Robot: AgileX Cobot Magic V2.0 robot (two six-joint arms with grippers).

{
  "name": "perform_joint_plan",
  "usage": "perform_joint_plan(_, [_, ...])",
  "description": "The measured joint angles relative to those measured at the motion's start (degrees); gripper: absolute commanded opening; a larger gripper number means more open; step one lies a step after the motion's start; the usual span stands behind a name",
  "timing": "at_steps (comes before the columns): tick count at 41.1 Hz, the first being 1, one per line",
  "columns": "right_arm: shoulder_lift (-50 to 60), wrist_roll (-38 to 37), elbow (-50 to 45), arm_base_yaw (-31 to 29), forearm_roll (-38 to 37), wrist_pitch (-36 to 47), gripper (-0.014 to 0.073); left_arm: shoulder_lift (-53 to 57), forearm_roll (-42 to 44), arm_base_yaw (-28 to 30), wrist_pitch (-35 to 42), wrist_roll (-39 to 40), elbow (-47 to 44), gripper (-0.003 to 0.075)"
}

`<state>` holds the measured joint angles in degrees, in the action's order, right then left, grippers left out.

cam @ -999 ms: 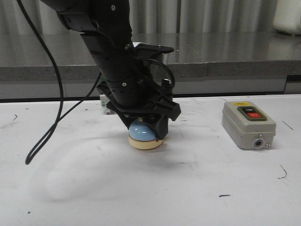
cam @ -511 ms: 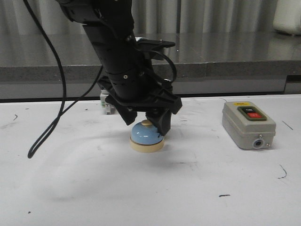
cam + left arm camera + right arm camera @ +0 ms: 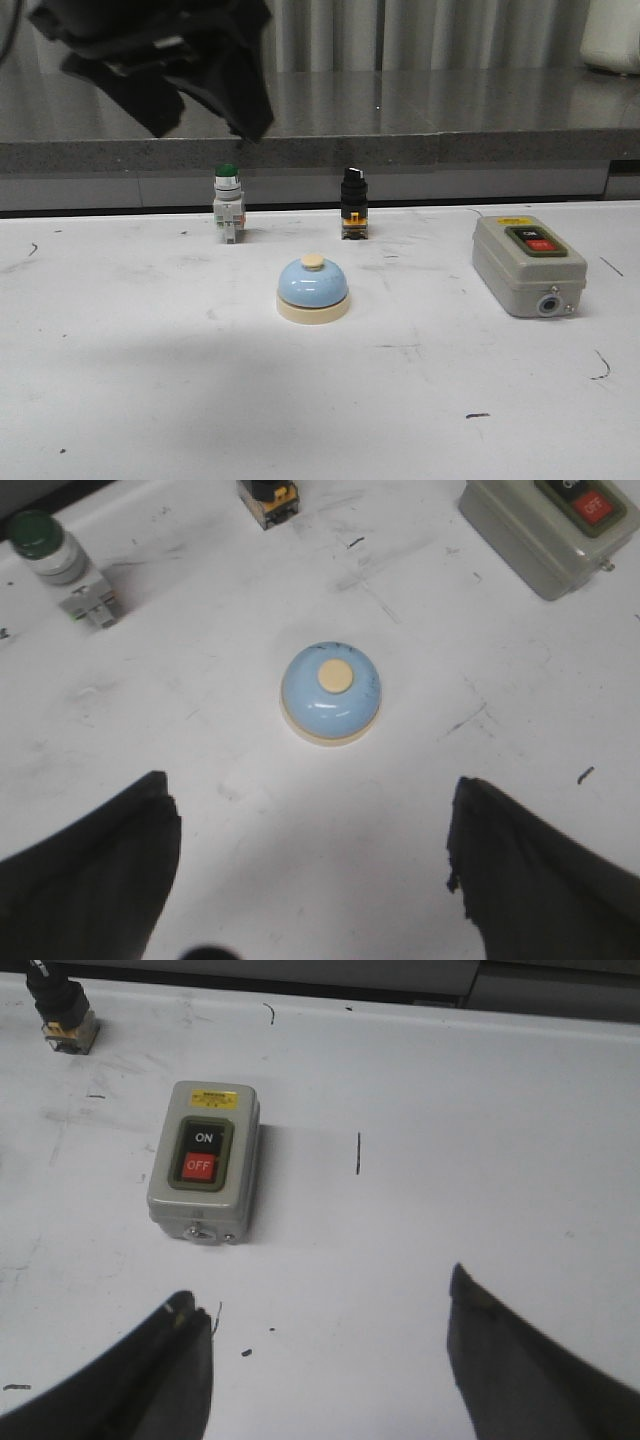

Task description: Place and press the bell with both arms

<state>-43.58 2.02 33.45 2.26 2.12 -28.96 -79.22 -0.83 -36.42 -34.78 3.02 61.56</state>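
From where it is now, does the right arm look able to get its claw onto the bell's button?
Probably yes. The bell stands alone on the table, button up and uncovered. The left claw is open above it, holding nothing. The right claw is open near the switch box, which lies off to the side.

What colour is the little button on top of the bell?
Cream, on the light-blue bell; clearest in the left wrist view.

light: even, dim-white overhead | shadows: soft, broad grey patch on table (image 3: 150,350) | glare: small highlight on bell (image 3: 331,695) dome | blur: left gripper (image 3: 165,60) smeared in front view; wrist-view fingers (image 3: 160,1380) dark, out of focus
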Motion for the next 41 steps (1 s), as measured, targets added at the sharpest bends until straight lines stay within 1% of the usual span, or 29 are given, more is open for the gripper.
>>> perform_joint_plan(9, [0.0, 0.0, 0.0, 0.0, 0.0, 0.0, 0.0519, 15.1, 0.0, 1.7, -0.1, 0.2, -9.2, 0.0536])
perform_joint_plan(18, [0.0, 0.0, 0.0, 0.0, 0.0, 0.0, 0.0519, 28.4, 0.0, 2.1, -0.9, 1.6, -17.3, 0.0536])
perform_joint_plan(26, [0.0, 0.0, 0.6, 0.1, 1.7, -0.4, 0.0517, 36.0, 0.0, 2.1, -1.0, 1.6, -21.9, 0.0536])
perform_joint_plan(30, [0.0, 1.0, 2.8, 1.3, 2.2, -3.2, 0.0504, 37.7, 0.0, 2.1, -1.2, 1.6, -22.7, 0.0535])
perform_joint_plan(33, [0.0, 2.8, 5.2, 3.0, 2.3, -5.6, 0.0419, 37.8, 0.1, 2.1, -1.2, 1.6, -22.7, 0.0535])
perform_joint_plan(35, [0.0, 3.7, 6.6, 4.4, 2.3, -7.1, 0.0325, 37.8, 0.1, 2.1, -1.2, 1.6, -22.7, 0.0535])
perform_joint_plan(37, [0.0, 4.5, 8.4, 6.0, 2.3, -8.9, 0.0207, 37.8, 0.1, 2.1, -1.2, 1.6, -22.7, 0.0535])
perform_joint_plan(41, [0.0, 4.9, 11.8, 9.4, 2.3, -11.8, 0.0053, 37.8, 0.1, 2.1, -1.2, 1.6, -22.7, 0.0535])
